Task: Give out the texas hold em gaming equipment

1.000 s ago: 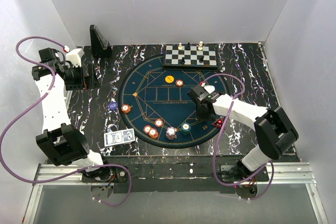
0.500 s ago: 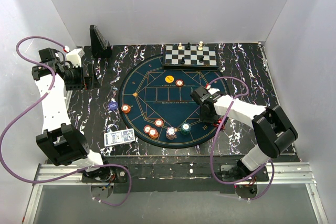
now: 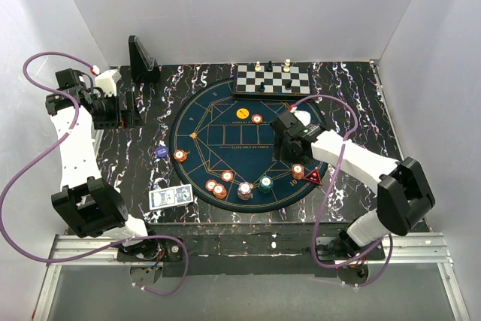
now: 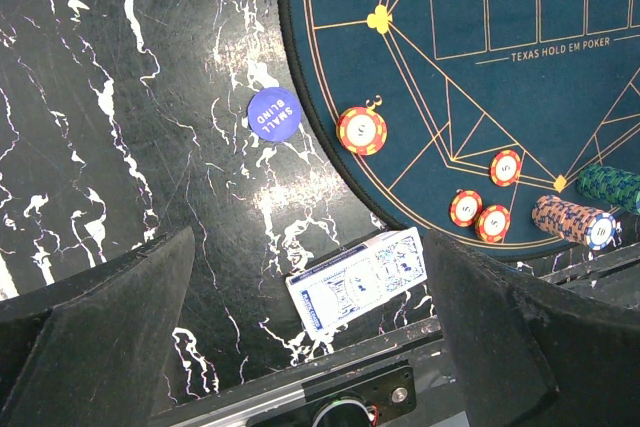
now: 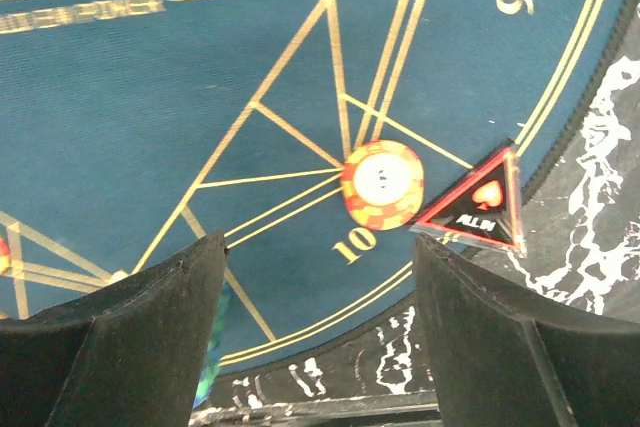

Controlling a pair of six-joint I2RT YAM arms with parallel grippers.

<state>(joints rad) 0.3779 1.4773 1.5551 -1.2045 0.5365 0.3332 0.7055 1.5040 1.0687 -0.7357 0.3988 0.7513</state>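
Observation:
My right gripper [image 3: 291, 154] [image 5: 320, 247] hovers open over the near right of the round blue mat [image 3: 225, 137]. Just beyond its fingertips an orange chip [image 3: 298, 171] [image 5: 382, 184] lies flat by the number 10, touching nothing. A red triangular "all in" marker [image 3: 313, 177] [image 5: 475, 204] sits beside it at the mat's rim. My left gripper [image 3: 113, 110] [image 4: 310, 247] stands open and empty, high at the far left. Below it are the blue-backed cards [image 3: 170, 196] [image 4: 358, 280] and a blue "small blind" disc [image 3: 161, 152] [image 4: 273, 112].
Single orange chips [image 3: 180, 155] [image 4: 362, 130] dot the mat. A white-pink stack [image 3: 245, 189] and a teal stack [image 3: 266, 183] stand near its front. A yellow disc [image 3: 242, 113] lies at the back. The chessboard [image 3: 272, 79] overlaps the far rim, and a black stand [image 3: 140, 58] is back left.
My right gripper dipped toward the mat's near right, opened and drew back; the orange chip now lies free beside the red marker. The left arm has not moved.

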